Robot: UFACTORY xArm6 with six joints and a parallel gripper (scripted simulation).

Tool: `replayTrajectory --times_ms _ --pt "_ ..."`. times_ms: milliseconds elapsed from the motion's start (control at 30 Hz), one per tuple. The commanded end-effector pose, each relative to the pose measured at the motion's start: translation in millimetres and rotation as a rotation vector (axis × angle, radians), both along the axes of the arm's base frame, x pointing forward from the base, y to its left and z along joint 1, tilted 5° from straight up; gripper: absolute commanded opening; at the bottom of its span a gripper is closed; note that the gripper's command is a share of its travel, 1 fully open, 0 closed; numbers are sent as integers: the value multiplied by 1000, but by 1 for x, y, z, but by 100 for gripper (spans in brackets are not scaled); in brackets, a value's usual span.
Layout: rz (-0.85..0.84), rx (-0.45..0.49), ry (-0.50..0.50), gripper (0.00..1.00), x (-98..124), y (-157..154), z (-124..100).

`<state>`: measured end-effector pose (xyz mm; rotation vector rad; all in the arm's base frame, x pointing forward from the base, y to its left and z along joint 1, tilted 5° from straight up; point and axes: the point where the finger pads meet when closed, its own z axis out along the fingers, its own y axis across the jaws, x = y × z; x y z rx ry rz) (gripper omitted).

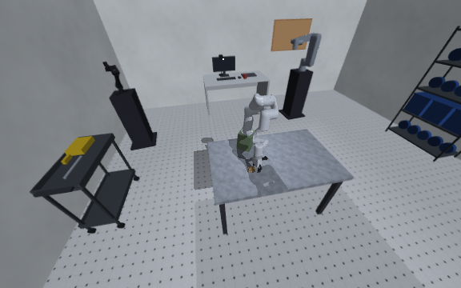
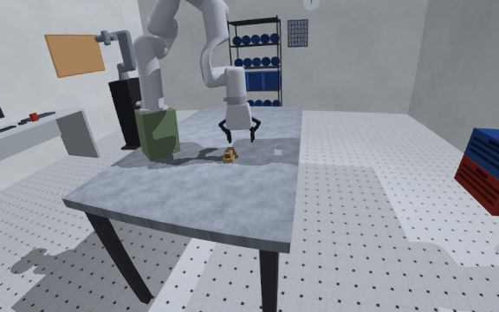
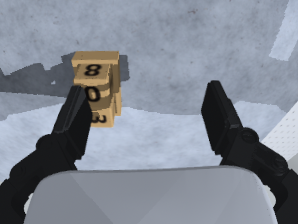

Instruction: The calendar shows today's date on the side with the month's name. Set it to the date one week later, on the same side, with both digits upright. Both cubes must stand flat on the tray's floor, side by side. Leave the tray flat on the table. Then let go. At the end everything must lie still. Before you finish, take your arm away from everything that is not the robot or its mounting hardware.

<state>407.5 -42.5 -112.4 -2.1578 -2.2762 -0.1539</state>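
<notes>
Pincer (image 3: 148,119) agape — boxy tan calendar (image 3: 97,86)

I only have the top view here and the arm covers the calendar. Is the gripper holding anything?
Observer: No. The gripper is open wide and empty.
Operator: Where is the calendar relative to the fingers?
Observer: In the wrist view the calendar sits off toward one finger, not centred between them.
Operator: Is the gripper touching it?
Observer: No. The exterior view shows the gripper hanging above the calendar with a gap.
</notes>
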Motion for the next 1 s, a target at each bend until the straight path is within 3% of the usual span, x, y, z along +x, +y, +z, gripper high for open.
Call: replayTrajectory --times_ms 0,267,567,733,833,967 --pt "-54 -6 14 100 7 -18 0" --pt "-262 7 28 100 8 -23 0" --pt "-290 9 30 100 14 -43 -1" --pt "-467 20 42 100 15 -47 -1" --pt "-472 20 42 100 20 -65 -2" --pt "-473 20 43 100 20 -66 -2"
